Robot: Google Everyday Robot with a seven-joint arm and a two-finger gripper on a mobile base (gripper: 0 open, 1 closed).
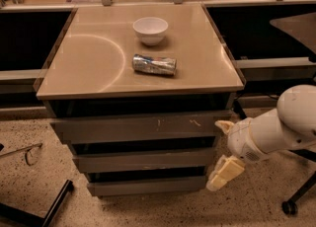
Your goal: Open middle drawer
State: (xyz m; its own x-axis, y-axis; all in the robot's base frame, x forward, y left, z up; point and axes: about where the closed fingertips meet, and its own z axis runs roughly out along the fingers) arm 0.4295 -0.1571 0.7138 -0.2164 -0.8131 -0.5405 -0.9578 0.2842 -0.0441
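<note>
The middle drawer (143,160) is a plain grey front, shut, between the scratched top front (138,128) and the shorter bottom front (148,187). My gripper (223,150) is at the right end of the middle drawer, just off the cabinet's right side. Its cream fingers (225,172) are spread apart, one by the top front's corner and one level with the bottom drawer. It holds nothing. My white arm (281,130) reaches in from the right.
A white bowl (150,29) and a silver can (154,65) lying on its side rest on the beige cabinet top (89,68). A chair base with a caster (290,206) stands at the right. A black leg (52,205) lies on the speckled floor at the lower left.
</note>
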